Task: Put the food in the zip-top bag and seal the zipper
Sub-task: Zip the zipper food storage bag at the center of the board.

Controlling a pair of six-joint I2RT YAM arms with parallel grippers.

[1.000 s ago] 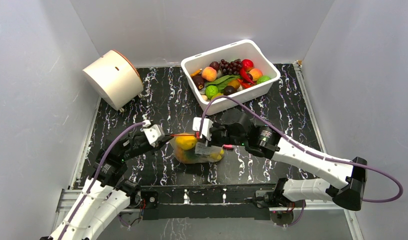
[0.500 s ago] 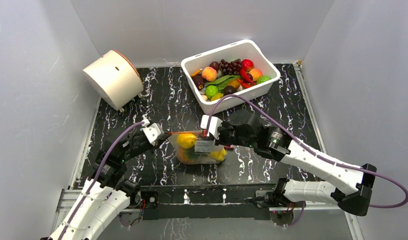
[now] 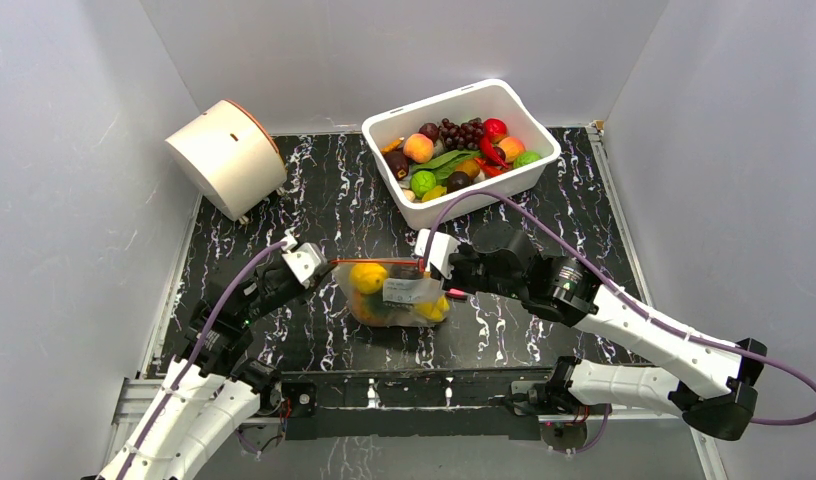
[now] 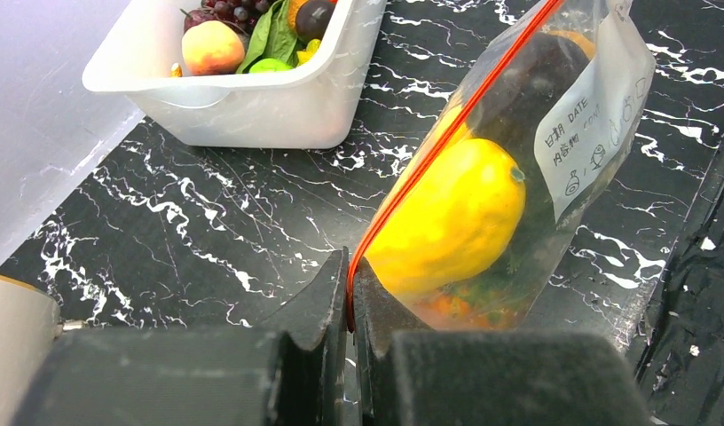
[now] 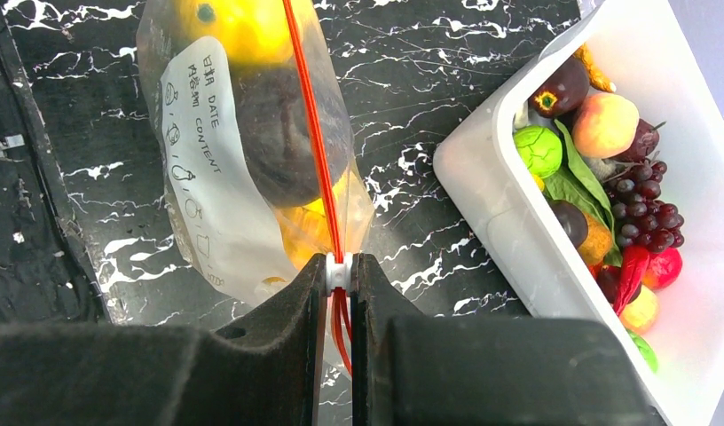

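Note:
The clear zip-top bag (image 3: 392, 298) hangs stretched between my two grippers above the black table. It holds a yellow fruit (image 4: 452, 222), a dark purple round fruit (image 5: 292, 133) and orange pieces lower down. Its red-orange zipper (image 5: 307, 124) runs straight along the top. My left gripper (image 4: 350, 271) is shut on the zipper's left end. My right gripper (image 5: 339, 272) is shut on the small white slider (image 5: 339, 272) near the zipper's right end. In the top view the left gripper (image 3: 324, 268) and right gripper (image 3: 426, 265) sit at the bag's two top corners.
A white bin (image 3: 462, 150) full of toy produce stands at the back right, also in the left wrist view (image 4: 243, 80) and the right wrist view (image 5: 554, 266). A round beige container (image 3: 227, 158) lies on its side at the back left. A small pink block (image 3: 456, 294) lies by the bag.
My right gripper has slid right along the zipper with the slider, from mid-bag to the right corner. The bag has stretched out flatter. The left gripper has held its end.

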